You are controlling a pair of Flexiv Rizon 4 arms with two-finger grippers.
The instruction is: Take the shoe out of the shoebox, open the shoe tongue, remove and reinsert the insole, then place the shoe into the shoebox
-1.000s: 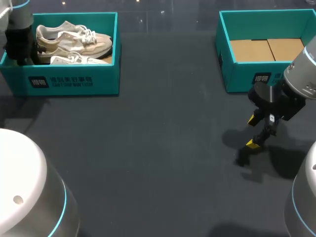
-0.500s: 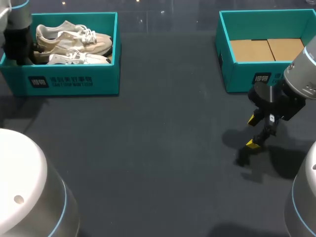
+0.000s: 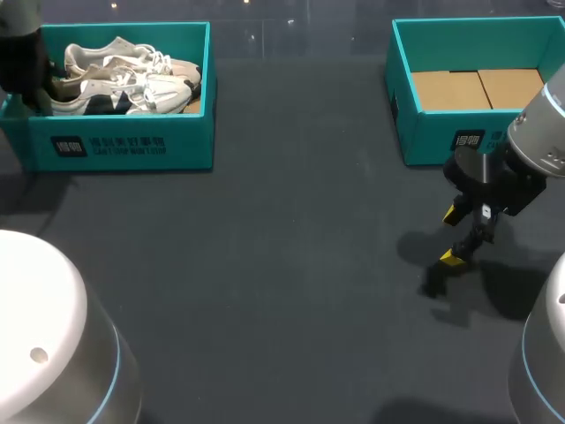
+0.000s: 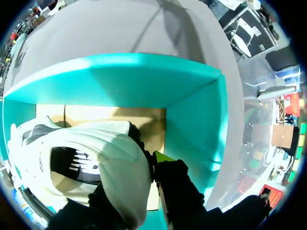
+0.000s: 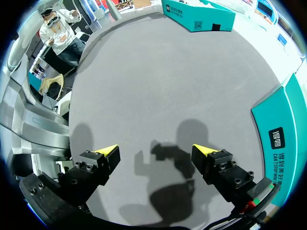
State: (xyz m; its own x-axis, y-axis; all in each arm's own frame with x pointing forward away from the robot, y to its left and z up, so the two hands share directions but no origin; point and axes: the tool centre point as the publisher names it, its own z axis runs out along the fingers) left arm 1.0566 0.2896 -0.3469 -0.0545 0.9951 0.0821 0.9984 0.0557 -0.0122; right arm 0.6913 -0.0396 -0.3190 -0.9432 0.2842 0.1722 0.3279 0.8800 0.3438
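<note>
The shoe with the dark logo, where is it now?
In the head view the shoe sits far left, inside the left shoebox beside its twin, heel held by the left gripper.

Between the jaws of the black, yellow-tipped left gripper (image 4: 139, 177), the white lace-up fabric trainer (image 4: 96, 158) bears a black side patch with white stripes. Around it, the teal cardboard shoebox (image 4: 144, 81) has a tan floor. The right gripper (image 5: 156, 153) is black with yellow tips over the dark grey table (image 5: 168, 86). Beside it is a second teal cardboard box (image 3: 424, 132), white-printed and tan-floored.
</note>
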